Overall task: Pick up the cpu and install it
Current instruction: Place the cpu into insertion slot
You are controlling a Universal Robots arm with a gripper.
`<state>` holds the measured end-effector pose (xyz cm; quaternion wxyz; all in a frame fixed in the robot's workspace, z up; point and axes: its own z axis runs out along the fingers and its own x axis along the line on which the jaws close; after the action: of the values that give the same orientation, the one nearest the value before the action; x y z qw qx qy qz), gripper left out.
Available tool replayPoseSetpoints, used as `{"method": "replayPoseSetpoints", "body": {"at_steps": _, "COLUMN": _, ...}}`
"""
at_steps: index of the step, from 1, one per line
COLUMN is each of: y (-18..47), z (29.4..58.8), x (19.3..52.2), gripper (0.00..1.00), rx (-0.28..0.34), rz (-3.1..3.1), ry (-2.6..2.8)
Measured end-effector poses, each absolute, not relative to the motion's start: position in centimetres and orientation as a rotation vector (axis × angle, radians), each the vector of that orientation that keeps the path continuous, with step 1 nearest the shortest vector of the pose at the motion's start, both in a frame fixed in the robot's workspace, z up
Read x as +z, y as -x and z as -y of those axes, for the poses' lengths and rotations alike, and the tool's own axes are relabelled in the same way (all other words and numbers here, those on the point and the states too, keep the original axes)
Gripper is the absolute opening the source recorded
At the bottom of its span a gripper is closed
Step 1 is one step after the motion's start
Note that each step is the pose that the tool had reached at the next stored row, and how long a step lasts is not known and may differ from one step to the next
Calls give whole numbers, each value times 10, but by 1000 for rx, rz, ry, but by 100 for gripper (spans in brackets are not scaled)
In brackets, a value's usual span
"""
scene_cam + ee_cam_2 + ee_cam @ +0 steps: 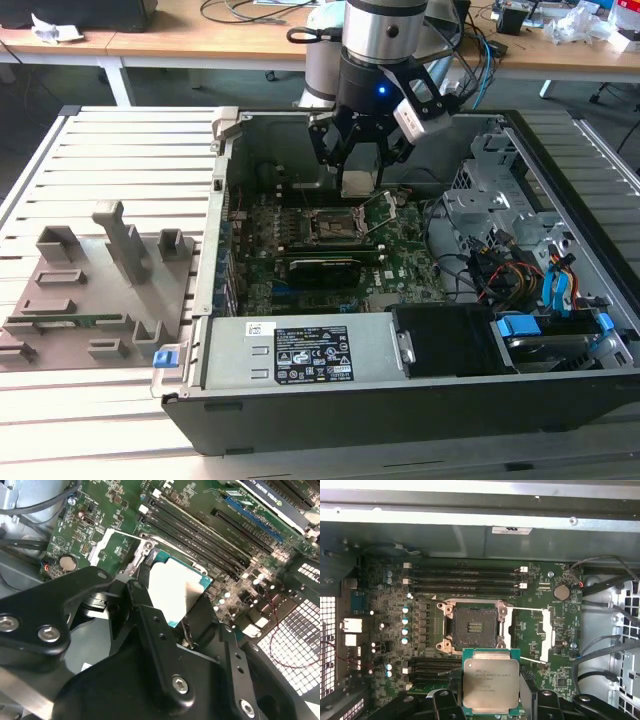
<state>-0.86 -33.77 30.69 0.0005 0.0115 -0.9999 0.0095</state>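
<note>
My gripper [358, 172] hangs inside the open computer case, shut on the cpu [357, 184]. The cpu [491, 682] is a flat square chip with a silver top and a green edge, held level between the black fingers [444, 701]. In the first wrist view the dark square socket [474, 627] lies bare on the motherboard, a short way ahead of the chip and below it. Its metal load frame [531, 634] is swung open to one side. In the second wrist view the cpu [172, 590] shows bright between the black gripper links.
The grey metal case wall [215, 250] rings the motherboard. The power supply [310, 355] sits at the front, with the drive cage and cables [520, 260] at the exterior view's right. A dark expansion card [325, 268] lies just in front of the socket. A grey plastic tray [90, 290] stands outside at the left.
</note>
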Motion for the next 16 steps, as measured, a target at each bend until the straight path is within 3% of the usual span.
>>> {"method": "replayPoseSetpoints", "body": {"at_steps": 16, "y": 9, "z": 338, "x": 306, "gripper": 55, "rx": 53, "rz": 3109, "ry": 419}}
